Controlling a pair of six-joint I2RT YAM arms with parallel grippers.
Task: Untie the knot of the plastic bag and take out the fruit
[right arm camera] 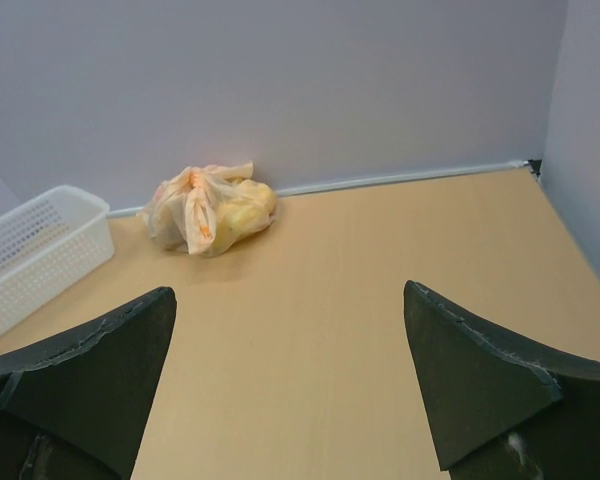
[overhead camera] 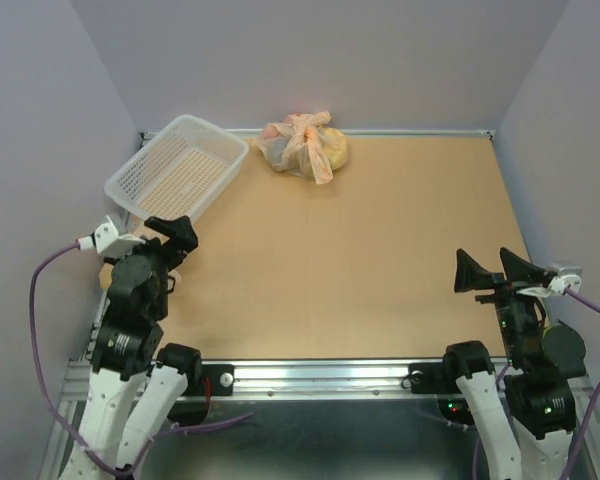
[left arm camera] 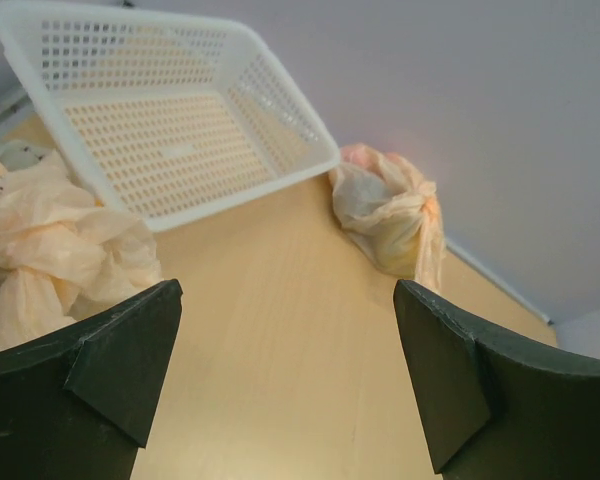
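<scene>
Left claw (left arm camera: 285, 325): jaws wide apart, empty. Plastic bag (left arm camera: 50, 235): crumpled heap just left of claw's left finger, slightly ahead, beside white basket (left arm camera: 180, 140); no clear long axis, knot not made out. Yellow-lump bag (left arm camera: 390, 215): well ahead, to right. Right claw (right arm camera: 290, 330): jaws apart, empty, well apart from plastic bag. Left arm nearer; reach likely needs leftward turn.

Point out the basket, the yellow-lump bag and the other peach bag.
white basket (overhead camera: 180, 172): top view, its mesh floor.
yellow-lump bag (right arm camera: 208, 212): right wrist view, its front.
plastic bag (left arm camera: 50, 235): left wrist view, crumpled middle.
</scene>
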